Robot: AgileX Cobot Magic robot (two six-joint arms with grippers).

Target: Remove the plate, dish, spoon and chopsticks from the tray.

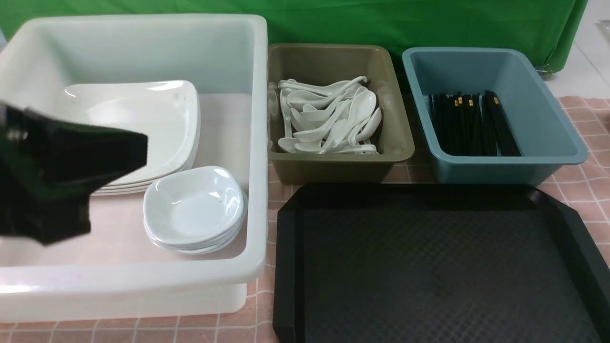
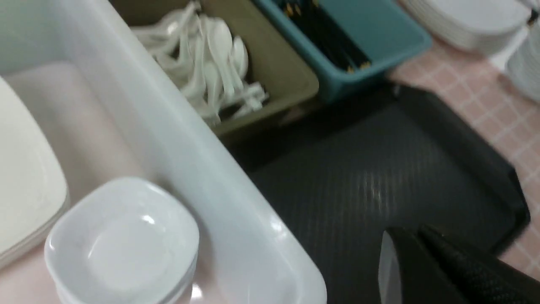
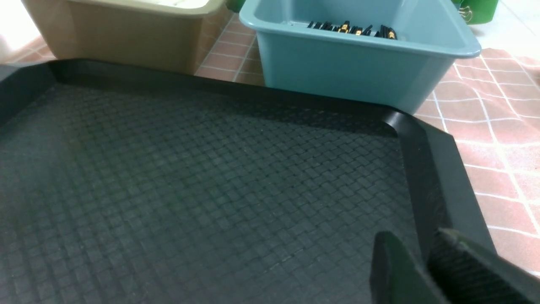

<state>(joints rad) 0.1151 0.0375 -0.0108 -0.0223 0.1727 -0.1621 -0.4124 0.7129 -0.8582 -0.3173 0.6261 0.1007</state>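
The black tray (image 1: 429, 267) lies at the front right, and nothing shows on its textured floor (image 3: 190, 190). White plates (image 1: 143, 119) are stacked in the big white tub (image 1: 257, 143), with a stack of small dishes (image 1: 193, 205) beside them. Spoons (image 1: 329, 119) are piled in the olive tub (image 1: 333, 166). Black chopsticks (image 1: 472, 124) lie in the blue tub (image 1: 548, 119). My left gripper (image 1: 133, 147) hovers over the white tub's left side, its jaws together and holding nothing (image 2: 406, 230). My right gripper (image 3: 411, 238) sits low over the tray's right rim, slightly open and holding nothing.
The three tubs line the back, the white one tall-walled at the left. A pink checked cloth (image 1: 586, 190) covers the table. More stacked white plates (image 2: 472, 17) stand beyond the blue tub in the left wrist view. A green backdrop (image 1: 381, 19) closes the far side.
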